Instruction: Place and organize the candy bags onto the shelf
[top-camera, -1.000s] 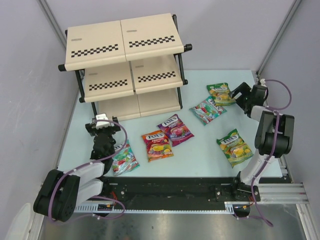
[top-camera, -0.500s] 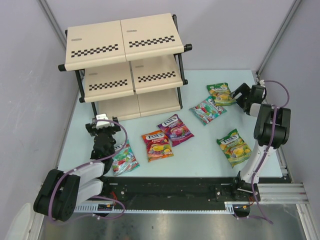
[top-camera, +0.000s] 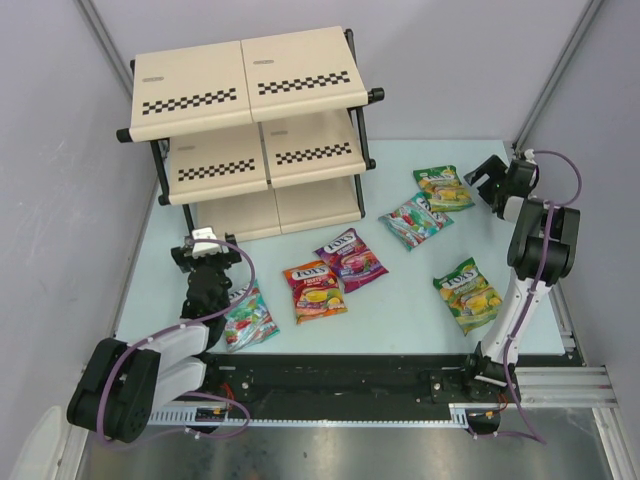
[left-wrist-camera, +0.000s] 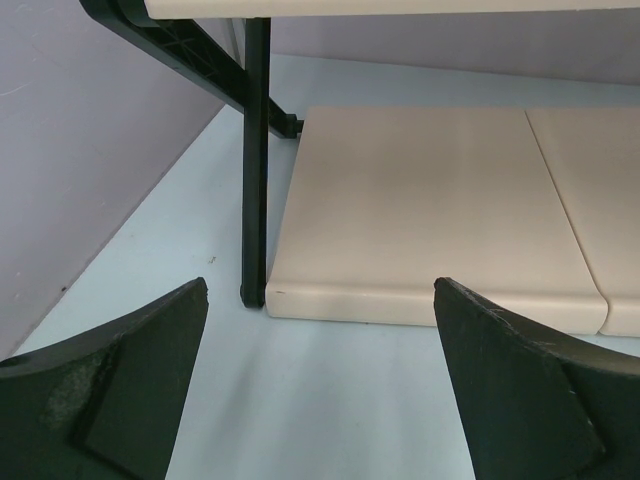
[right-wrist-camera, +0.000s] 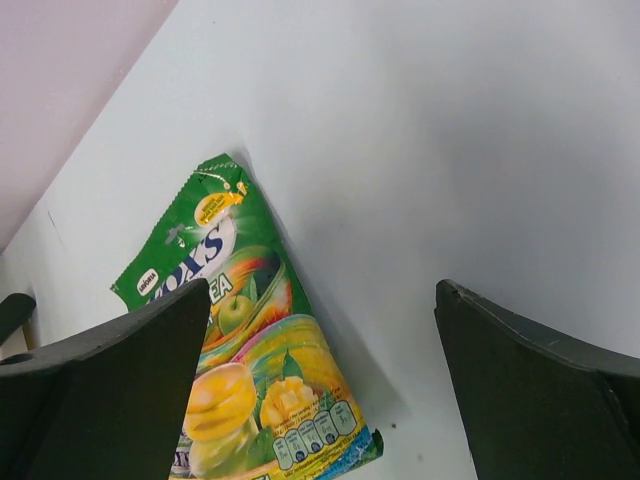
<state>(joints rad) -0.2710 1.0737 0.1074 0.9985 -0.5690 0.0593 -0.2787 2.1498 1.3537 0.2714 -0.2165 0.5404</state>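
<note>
Left hand (top-camera: 205, 248) spread wide, nothing in it, low over the counter (top-camera: 400, 325) at the left. It faces the bottom tier of the shelf (top-camera: 200, 80). Left wrist view: bare beige bottom panel straight ahead, black leg (left-wrist-camera: 255, 160) at its left corner.

Right hand (top-camera: 487, 180) also spread wide and empty, at the far right of the counter. The far green-yellow bag (top-camera: 441, 187) lies flat just left of it, not touching. Right wrist view: that bag sits low between the fingers, closer to the left finger (right-wrist-camera: 110, 390).

Shelf: three stepped tiers, checkered front strips, visible panels bare.

Other bags, all flat on the counter:
- far teal bag (top-camera: 414, 221), just near of the far green-yellow one
- purple-pink bag (top-camera: 350, 258), centre
- red-orange bag (top-camera: 313, 290), touching it
- near green-yellow bag (top-camera: 468, 293), near right
- near teal bag (top-camera: 248, 317), partly under the left arm, near of the left hand

Writing: "FOX'S" legible on several bags.
</note>
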